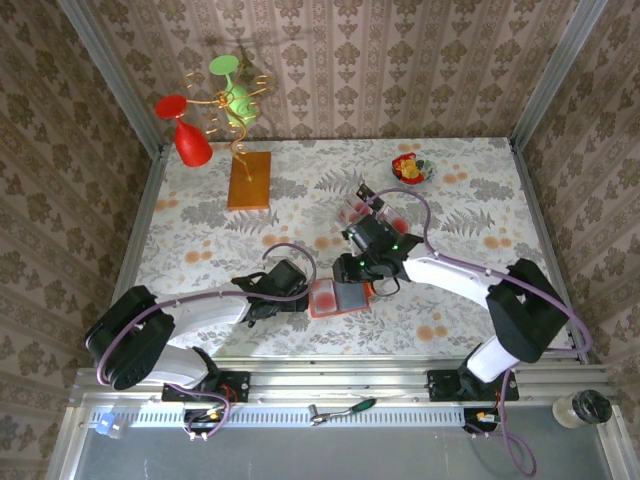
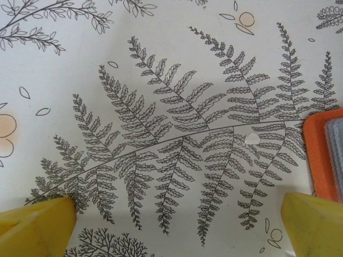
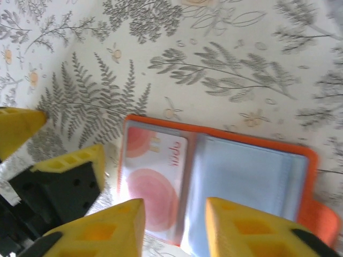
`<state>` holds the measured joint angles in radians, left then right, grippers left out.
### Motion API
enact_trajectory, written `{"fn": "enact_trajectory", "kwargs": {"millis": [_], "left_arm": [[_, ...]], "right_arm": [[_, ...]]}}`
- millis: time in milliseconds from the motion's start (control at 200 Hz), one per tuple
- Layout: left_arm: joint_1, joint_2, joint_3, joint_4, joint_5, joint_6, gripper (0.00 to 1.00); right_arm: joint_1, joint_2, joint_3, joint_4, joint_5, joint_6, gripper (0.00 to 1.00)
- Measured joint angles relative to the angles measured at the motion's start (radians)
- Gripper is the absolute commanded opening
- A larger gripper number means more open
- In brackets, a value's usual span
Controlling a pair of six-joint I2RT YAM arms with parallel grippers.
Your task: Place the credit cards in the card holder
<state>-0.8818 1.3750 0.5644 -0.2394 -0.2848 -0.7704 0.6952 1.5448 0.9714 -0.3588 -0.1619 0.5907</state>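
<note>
Overhanging card holder [image 3: 246, 176]: right gripper [image 3: 174, 225] parted, likely empty | left gripper [image 2: 177, 225] spread at edge

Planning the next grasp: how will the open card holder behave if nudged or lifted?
The card holder lies open, flat and thin, so it probably slides on the tablecloth. Its centre fold suggests it would flop if lifted by one edge.

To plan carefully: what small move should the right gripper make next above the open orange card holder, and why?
Probably move the right gripper right and down to the holder's right edge: its fingers stand apart, empty, and a thin red-and-white card lies inside the orange leather-like card holder.
</note>
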Motion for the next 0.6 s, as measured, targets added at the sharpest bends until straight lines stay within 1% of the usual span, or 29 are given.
{"fn": "enact_trajectory", "kwargs": {"millis": [75,125,340,440,555,600], "left_arm": [[0.000,-0.001,0.000,0.000,0.000,0.000,1.00],[0.000,-0.002,0.000,0.000,0.001,0.000,1.00],[0.000,-0.002,0.002,0.000,0.003,0.000,1.00],[0.000,-0.002,0.009,0.001,0.010,0.000,1.00],[-0.001,-0.002,0.023,0.004,0.016,0.000,1.00],[-0.001,-0.002,0.028,0.005,0.017,0.000,1.00]], "right_arm": [[-0.015,-0.039,-0.035,-0.024,0.035,-0.016,0.50],[-0.024,-0.057,-0.058,-0.037,0.059,-0.020,0.51],[-0.043,-0.068,-0.137,-0.057,0.108,-0.039,0.52],[-0.044,-0.055,-0.148,-0.056,0.111,-0.039,0.48],[-0.046,-0.026,-0.148,-0.040,0.111,-0.042,0.42],[-0.050,-0.018,-0.148,-0.034,0.111,-0.044,0.33]]}}
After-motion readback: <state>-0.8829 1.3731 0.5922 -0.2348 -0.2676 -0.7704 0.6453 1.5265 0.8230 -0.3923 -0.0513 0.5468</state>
